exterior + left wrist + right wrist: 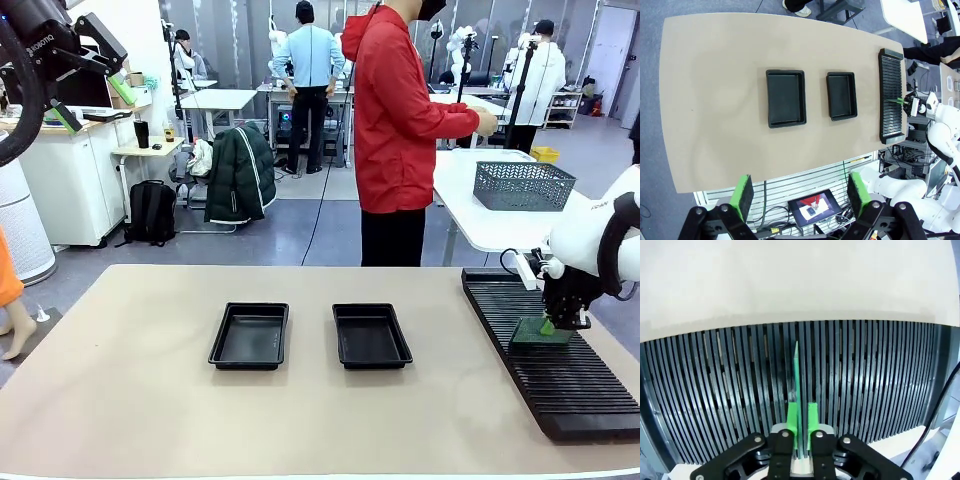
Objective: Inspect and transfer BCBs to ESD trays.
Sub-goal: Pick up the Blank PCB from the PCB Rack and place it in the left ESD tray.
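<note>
Centrally, we mark one relation: the BCB (796, 370) stands on edge in a slot of the slotted rack (560, 395), and the right gripper (801, 409) sits directly over its upper edge. In the right wrist view we see the board edge-on, as a thin green line that runs straight away from the wrist, parallel to the ribs. Its long axis therefore lies along the slot and in the plane between the two pads (813, 420). The jaws are drawn in close with the board between them, and we judge them clamped on it, not merely straddling it. In the front view the same board shows as a low green-grey plate rising from the rack at the right side of the table (120, 400), beneath the black fingers.

Both trays lie flat on the table, to the robot's left of the rack. The nearer ESD tray (372, 364) is well apart from the rack; the farther ESD tray (248, 365) lies beyond it, and both appear to hold nothing. We take the coming move to be a straight lift in the slot's plane, then a carry leftward and a turn of the board from upright to flat.

The left gripper (801, 185) hangs high above the table, its fingers spread wide and holding nothing. The right arm is plainly the nearer one to the board.
</note>
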`<move>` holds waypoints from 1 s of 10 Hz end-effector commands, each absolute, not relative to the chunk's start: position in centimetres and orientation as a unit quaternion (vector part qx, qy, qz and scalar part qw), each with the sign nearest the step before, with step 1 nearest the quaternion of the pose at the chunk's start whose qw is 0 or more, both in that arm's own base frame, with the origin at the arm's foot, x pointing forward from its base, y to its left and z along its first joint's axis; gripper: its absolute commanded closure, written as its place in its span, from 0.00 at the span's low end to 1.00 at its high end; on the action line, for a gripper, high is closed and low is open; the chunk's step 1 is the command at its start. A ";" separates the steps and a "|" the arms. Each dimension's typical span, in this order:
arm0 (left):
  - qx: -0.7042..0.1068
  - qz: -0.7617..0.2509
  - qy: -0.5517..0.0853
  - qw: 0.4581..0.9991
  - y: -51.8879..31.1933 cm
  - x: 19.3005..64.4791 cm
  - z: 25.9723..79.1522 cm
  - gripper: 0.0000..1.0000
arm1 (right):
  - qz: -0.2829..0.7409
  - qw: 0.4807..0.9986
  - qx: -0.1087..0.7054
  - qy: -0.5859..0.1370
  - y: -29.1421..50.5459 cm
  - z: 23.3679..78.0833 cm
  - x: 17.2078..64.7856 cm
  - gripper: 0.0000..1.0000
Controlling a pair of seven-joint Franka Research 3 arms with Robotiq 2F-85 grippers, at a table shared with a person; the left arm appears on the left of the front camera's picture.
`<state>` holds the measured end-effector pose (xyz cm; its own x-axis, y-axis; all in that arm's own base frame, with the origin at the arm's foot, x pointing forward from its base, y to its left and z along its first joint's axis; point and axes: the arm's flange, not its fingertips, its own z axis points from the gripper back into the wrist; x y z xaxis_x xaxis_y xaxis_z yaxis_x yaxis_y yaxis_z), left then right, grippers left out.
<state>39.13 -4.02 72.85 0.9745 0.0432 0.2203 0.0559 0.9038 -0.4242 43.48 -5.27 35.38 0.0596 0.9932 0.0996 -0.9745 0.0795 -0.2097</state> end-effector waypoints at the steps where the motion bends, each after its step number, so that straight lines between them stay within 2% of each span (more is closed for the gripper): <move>1: -0.218 -0.006 -0.114 0.969 -3.9 39.1 72.8 0.00 | 0.687 0.717 -0.059 -0.106 -5.7 35.1 44.0 0.96; 3: -0.218 -0.006 -0.114 0.969 -3.9 39.1 72.8 0.00 | 0.688 0.716 -0.060 -0.102 -5.6 35.3 43.9 1.00; 6: -0.218 -0.006 -0.114 0.969 -3.9 39.1 72.8 0.00 | 0.688 0.716 -0.059 -0.105 -5.7 36.7 43.9 1.00; 10: -0.218 -0.006 -0.114 0.969 -3.9 39.1 72.8 0.00 | 0.690 0.717 -0.054 -0.081 -5.6 42.4 44.4 1.00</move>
